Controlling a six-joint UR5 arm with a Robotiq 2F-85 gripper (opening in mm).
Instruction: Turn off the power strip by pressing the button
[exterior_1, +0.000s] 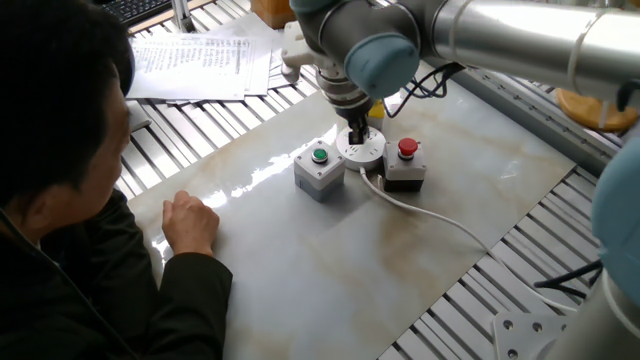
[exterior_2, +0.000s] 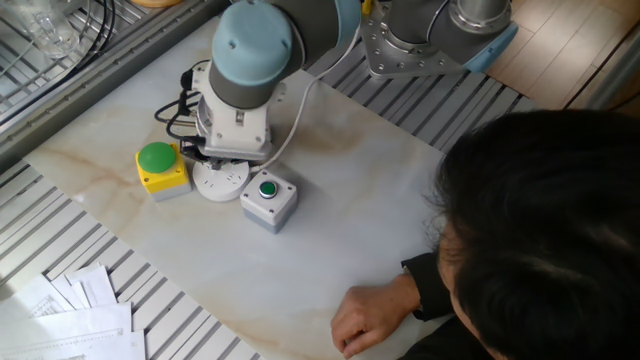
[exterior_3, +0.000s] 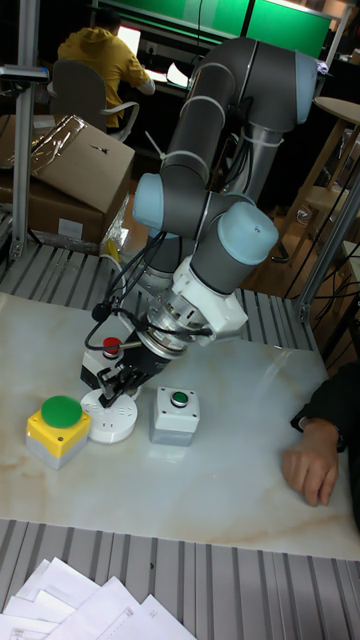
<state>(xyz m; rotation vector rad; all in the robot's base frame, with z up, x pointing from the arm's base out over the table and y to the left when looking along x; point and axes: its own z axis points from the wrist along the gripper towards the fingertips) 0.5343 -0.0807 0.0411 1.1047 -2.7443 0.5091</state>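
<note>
Power strip (exterior_3: 108, 419), a round flat white disc, lies on the marble tabletop (exterior_1: 330, 270) among three button boxes: grey box with green button (exterior_3: 176, 413) at its 3 o'clock, yellow box with green cap (exterior_3: 58, 427) at its 9 o'clock, box with red button (exterior_3: 108, 355) at its 12 o'clock, in the tall fixed view. Gripper (exterior_3: 113, 388) stands directly over the disc's top face; its jaws are closed. White cable (exterior_1: 425, 217) trails across the tabletop.

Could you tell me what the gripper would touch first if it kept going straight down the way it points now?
Most likely the top of the power strip: the gripper points down right over it, though contact can't be confirmed.
</note>
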